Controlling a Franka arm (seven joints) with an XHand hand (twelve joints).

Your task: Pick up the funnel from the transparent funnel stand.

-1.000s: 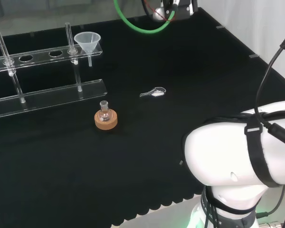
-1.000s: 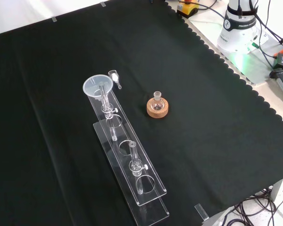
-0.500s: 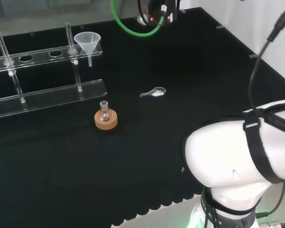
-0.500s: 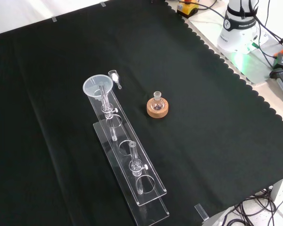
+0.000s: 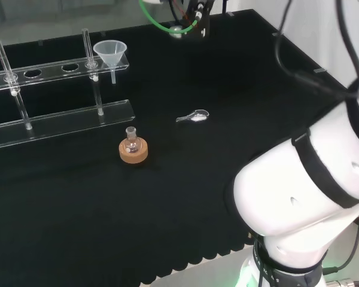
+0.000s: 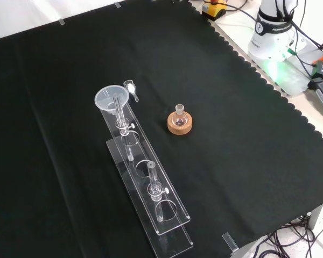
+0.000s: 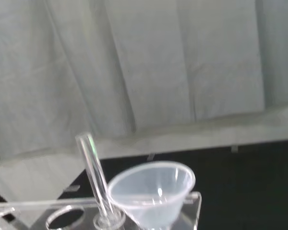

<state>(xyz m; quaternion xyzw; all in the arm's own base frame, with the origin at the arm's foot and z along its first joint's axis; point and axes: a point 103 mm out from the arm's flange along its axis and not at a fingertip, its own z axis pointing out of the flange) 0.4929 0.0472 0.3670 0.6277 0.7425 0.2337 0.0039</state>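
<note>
Funnel (image 5: 110,54) seated in end hole of clear funnel stand (image 5: 60,122), untouched. Hand (image 5: 194,15) barely visible at head view's top, well right of funnel; finger state unreadable.

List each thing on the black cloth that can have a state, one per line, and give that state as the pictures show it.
Clear plastic funnel: upright, seated in the end hole of the stand, not yet lifted.
Transparent funnel stand: standing on the cloth, its other holes empty.
Small round glass flask: upright on its ring, unstoppered.
Cork ring: flat on the cloth, carrying the flask.
Small clear scoop: lying on the cloth, a little white inside.
</note>
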